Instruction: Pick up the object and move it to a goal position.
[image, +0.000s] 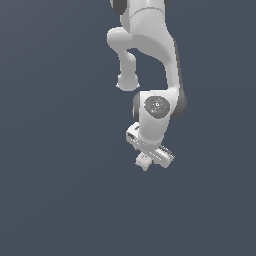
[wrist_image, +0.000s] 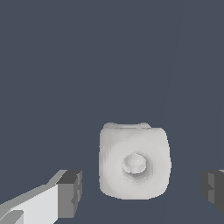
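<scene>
The object (wrist_image: 133, 162) is a small whitish lumpy cube with a round knob on the face towards the wrist camera. It lies on the dark grey floor between my two fingertips. My gripper (wrist_image: 142, 192) is open, and a clear gap shows between each dark finger pad (wrist_image: 70, 192) and the block. In the exterior view the object (image: 143, 160) peeks out just below the white gripper (image: 151, 154), which hangs low over it. The fingers themselves are mostly hidden there by the hand.
The white arm (image: 150, 60) reaches down from the top of the exterior view. A plain dark grey floor (image: 60, 190) surrounds the block. No goal marker shows.
</scene>
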